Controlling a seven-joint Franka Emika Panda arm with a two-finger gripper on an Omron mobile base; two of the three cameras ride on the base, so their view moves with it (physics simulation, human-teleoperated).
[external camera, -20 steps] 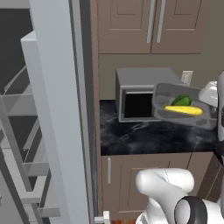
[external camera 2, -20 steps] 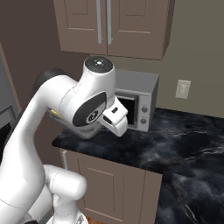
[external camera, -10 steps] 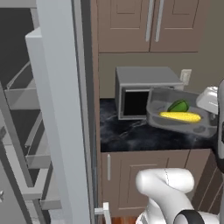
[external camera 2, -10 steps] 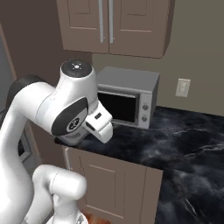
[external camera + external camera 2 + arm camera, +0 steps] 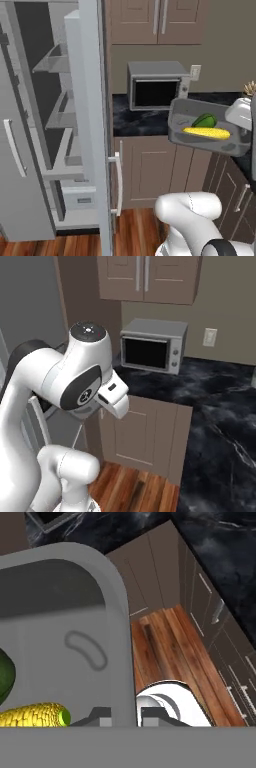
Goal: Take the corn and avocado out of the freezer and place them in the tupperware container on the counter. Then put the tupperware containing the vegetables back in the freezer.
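Note:
My gripper (image 5: 125, 718) is shut on the rim of the grey tupperware container (image 5: 60, 612), one fingertip on each side of its wall. The container (image 5: 210, 127) hangs in the air in front of the counter (image 5: 135, 122), right of the freezer. Inside it lie the yellow corn (image 5: 206, 132) and, behind it, the dark green avocado (image 5: 204, 120). In the hand view the corn (image 5: 35, 714) lies at the lower left, with the avocado (image 5: 4, 679) cut off by the left edge. The freezer (image 5: 60, 120) stands open on the left, its door (image 5: 92, 125) swung toward me edge-on.
A grey microwave (image 5: 155, 85) sits on the counter under the brown wall cabinets, also seen from the right (image 5: 152, 346). Brown base cabinet doors (image 5: 150, 170) are below the container, above the wooden floor (image 5: 170, 647). My own white arm (image 5: 75, 381) crowds the left of the right base view.
Both base views have shifted, so the cameras have moved. The held container with corn and avocado has come away from the microwave and off the counter, to hang in front of the base cabinets.

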